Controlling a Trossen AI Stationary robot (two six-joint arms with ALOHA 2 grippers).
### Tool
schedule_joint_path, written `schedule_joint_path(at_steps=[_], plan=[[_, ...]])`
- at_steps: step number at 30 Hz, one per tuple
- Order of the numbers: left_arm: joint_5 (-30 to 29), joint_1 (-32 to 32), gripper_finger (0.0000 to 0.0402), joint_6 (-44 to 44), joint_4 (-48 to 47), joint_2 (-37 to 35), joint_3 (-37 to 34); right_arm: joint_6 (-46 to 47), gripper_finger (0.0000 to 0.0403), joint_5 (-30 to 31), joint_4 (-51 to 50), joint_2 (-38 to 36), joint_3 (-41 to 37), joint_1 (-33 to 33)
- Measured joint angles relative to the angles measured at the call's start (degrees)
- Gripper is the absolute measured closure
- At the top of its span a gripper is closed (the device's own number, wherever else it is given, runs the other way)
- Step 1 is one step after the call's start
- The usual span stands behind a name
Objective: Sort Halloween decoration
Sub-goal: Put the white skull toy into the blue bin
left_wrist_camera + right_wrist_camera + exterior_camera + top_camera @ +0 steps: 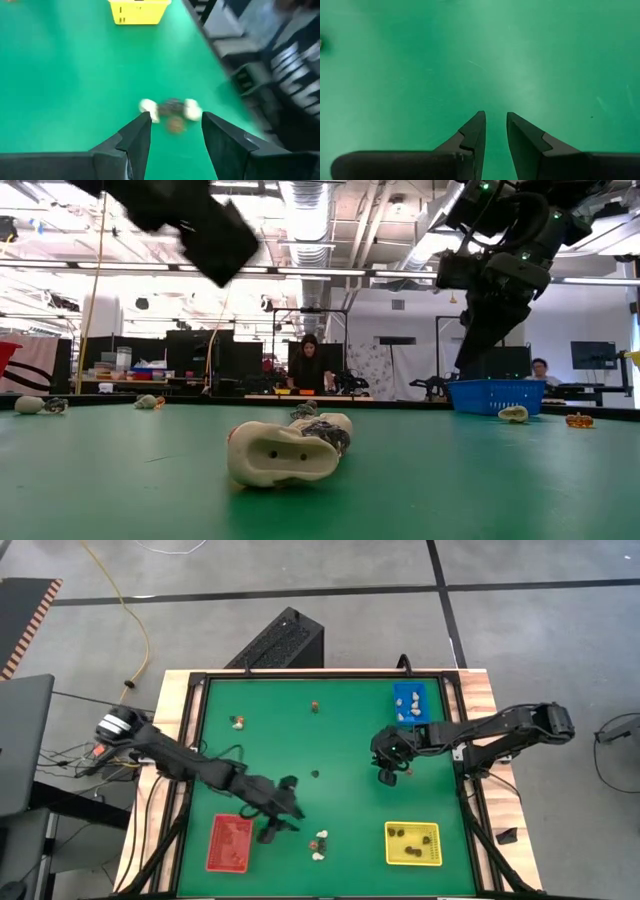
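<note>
Trinkets (pixel 171 111), seemingly four, cluster before open left pincer (pixel 172 131), nothing between.

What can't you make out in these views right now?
- Red tray contents: too small in the high view.
- Cluster ahead of the left tool: motion-blurred in its wrist view.
- Left tool: low view cuts it off at the top edge.

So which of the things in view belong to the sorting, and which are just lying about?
Part of the job:
- loose trinkets on the green mat
- red tray, yellow tray, blue tray
- left gripper, right gripper

Just lying about:
- yellow cable on the floor
- black box behind the table
</note>
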Motion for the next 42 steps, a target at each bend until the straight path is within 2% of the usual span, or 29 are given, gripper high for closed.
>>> schedule_joint_path(at_steps=[4, 7, 12, 16, 23, 34, 42], plan=[[1.0, 1.5, 0.0237, 14.1, -3.4, 10.2, 8.1, 0.0, 0.0292, -0.1, 0.9, 0.0, 0.0, 1.7], [1.5, 2.3, 0.0237, 20.7, -8.4, 16.4, 15.3, 0.4, 0.0292, -0.1, 1.6, 0.0, 0.0, 3.4], [1.5, 3.0, 0.0238, 23.6, -17.0, 24.9, 24.7, 1.2, 0.0292, 0.3, 1.1, 0.0, 0.0, 7.6], [3.5, 2.9, 0.0238, 23.2, -19.4, 29.2, 28.9, 2.9, 0.0292, 5.0, 1.1, 0.0, 0.0, 12.0], [4.5, 2.8, 0.0238, 21.7, -20.3, 31.6, 29.8, 4.6, 0.0292, 8.0, 0.8, 0.0, 0.0, 17.9], [3.7, 2.8, 0.0239, 19.5, -23.0, 31.6, 29.8, 7.1, 0.0292, 9.6, 0.8, 0.0, 0.0, 22.7], [4.4, 2.6, 0.0268, 18.6, -21.7, 32.7, 29.8, 9.7, 0.0292, 9.5, -1.6, -0.6, 0.0, 24.5]])
